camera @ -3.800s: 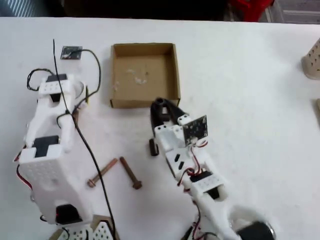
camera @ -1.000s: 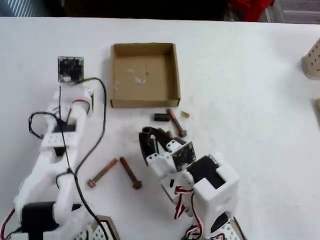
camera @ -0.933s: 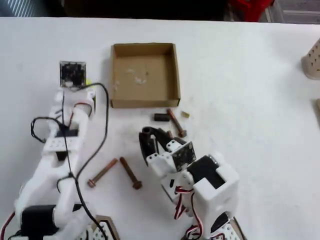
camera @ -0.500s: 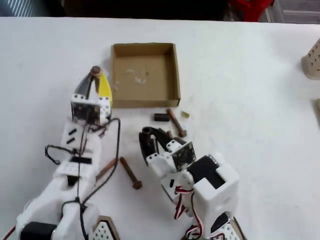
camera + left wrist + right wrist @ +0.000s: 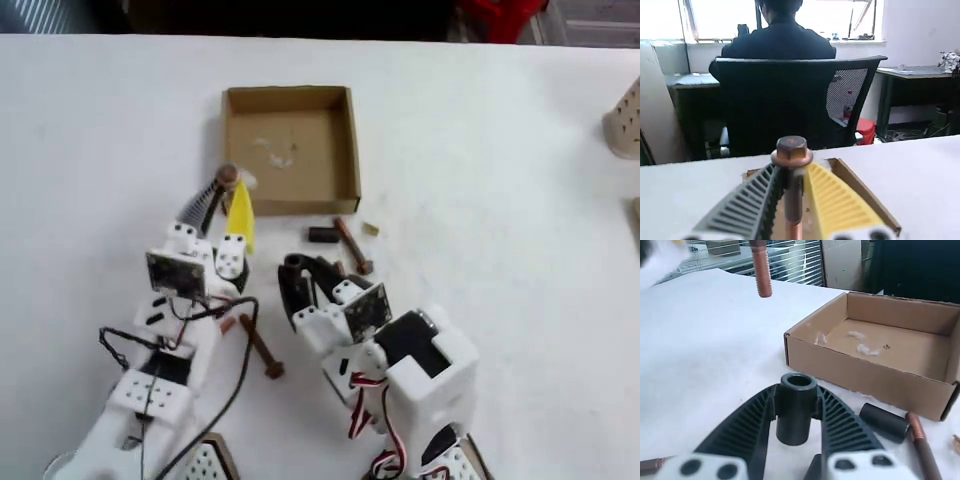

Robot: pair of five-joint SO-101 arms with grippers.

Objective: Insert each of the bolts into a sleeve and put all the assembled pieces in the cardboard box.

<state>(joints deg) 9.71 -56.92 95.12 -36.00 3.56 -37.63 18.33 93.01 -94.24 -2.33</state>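
White table [image 5: 500, 150], bolt [image 5: 792, 151] in left claw [image 5: 792, 175]

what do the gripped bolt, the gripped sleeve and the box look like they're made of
The bolt looks like copper-coloured metal, going by its reddish sheen and threads. The sleeve is matte black, perhaps blackened metal or plastic; the look leaves it open. The box is plain brown cardboard with dull walls and raw edges.

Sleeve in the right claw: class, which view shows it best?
The right wrist view: the sleeve stands upright in the right claw, open top plain. The high view gives a small dark shape from above.
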